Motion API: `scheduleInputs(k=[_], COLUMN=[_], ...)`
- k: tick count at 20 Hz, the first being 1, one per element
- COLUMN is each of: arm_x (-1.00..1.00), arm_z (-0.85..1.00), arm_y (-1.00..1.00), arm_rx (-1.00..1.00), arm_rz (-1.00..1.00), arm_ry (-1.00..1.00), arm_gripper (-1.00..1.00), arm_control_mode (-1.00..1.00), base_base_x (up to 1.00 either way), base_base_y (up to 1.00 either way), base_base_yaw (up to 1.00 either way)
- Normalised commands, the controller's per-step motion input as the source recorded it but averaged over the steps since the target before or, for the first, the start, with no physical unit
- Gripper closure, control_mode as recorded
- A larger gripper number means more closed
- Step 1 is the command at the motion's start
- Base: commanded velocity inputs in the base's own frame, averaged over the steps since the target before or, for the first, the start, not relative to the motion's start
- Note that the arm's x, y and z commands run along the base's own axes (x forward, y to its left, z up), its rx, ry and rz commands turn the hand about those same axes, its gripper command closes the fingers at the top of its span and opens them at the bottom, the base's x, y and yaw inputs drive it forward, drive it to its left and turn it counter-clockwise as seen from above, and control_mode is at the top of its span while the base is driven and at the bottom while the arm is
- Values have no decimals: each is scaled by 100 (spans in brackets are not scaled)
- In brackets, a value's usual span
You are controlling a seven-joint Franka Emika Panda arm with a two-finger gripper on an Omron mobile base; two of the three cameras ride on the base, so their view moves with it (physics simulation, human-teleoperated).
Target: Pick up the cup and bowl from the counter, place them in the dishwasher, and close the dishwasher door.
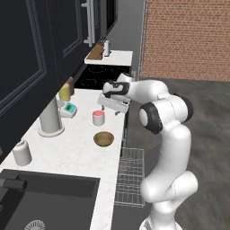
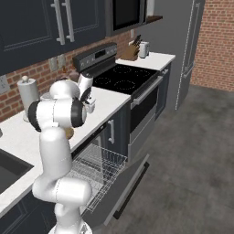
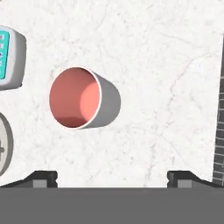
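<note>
The cup (image 1: 99, 117) stands upright on the white counter (image 1: 76, 155); it is white with a red-pink inside (image 3: 83, 98). Just in front of it lies the brown wooden bowl (image 1: 103, 139), mostly hidden behind my arm in the right base view (image 2: 69, 133). My gripper (image 1: 112, 108) hovers above the counter, a little beyond and to the right of the cup, pointing down. It is open, its fingertips (image 3: 43, 177) far apart and holding nothing. The dishwasher door (image 2: 132, 183) hangs open, with the wire rack (image 1: 130, 177) pulled out and empty.
Near the cup sit a teal-faced device (image 1: 69, 109), a paper towel holder (image 1: 49, 119) and a yellow jar (image 1: 65, 92). A white jar (image 1: 21, 152) stands by the black sink (image 1: 45, 197). The cooktop (image 1: 101, 76) lies beyond.
</note>
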Motion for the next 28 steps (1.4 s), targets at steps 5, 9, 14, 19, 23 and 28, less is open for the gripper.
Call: scheduleInputs(k=[5,9,14,19,23,28], arm_x=[39,29,39,37,16,-15], arm_z=[-17,-23,-23,-13,-5,-3], arm_y=[24,0,0,0,0,0], arm_rx=[-4,0,-2,-2,-1,0], arm_rz=[-6,-2,-2,-1,0,0], arm_ry=[12,12,6,0,0,0], arm_gripper=[-100,-100,-100,-100,-100,-100], arm_control_mode=[-100,-100,-100,-100,-100,-100], base_base_x=[0,0,0,0,0,0], base_base_y=[0,0,0,0,0,0], base_base_yaw=[0,0,0,0,0,0])
